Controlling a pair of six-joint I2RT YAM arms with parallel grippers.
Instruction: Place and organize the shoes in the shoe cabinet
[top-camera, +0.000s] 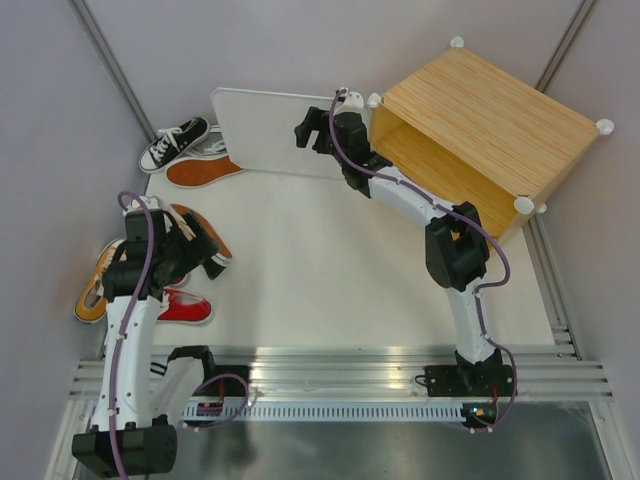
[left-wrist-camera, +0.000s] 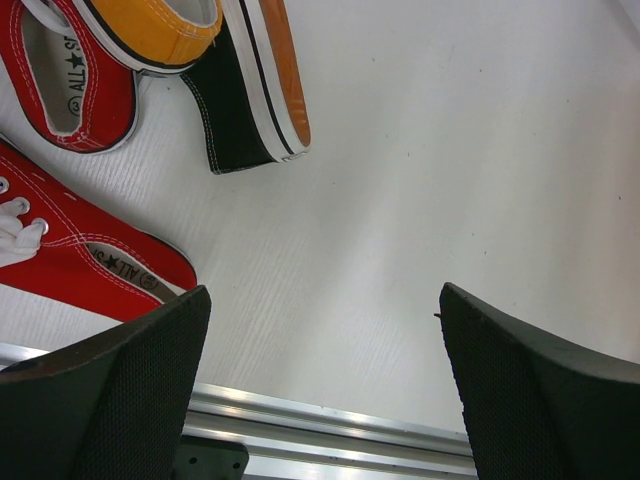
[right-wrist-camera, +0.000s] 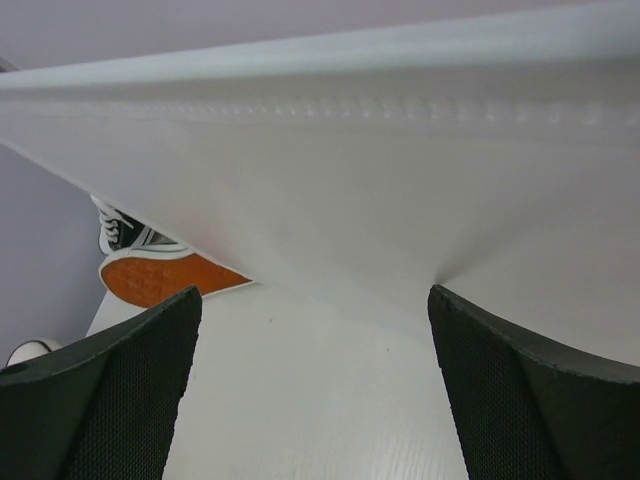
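From above, we see the cabinet (top-camera: 490, 130) far right, its door (top-camera: 275, 130) swung open leftward, and the shoes (top-camera: 172, 142) lying outside it on the left of the table (top-camera: 330, 270). At the left wrist, the left gripper (left-wrist-camera: 325, 290) gapes wide and empty near a red shoe (left-wrist-camera: 90, 260). At the right wrist, the right gripper (right-wrist-camera: 312, 295) spreads wide, empty, facing the door

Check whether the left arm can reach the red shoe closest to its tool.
Probably yes. The left tool hangs open right beside that red shoe, with nothing but table between them, and the black shoe lies off to one side.
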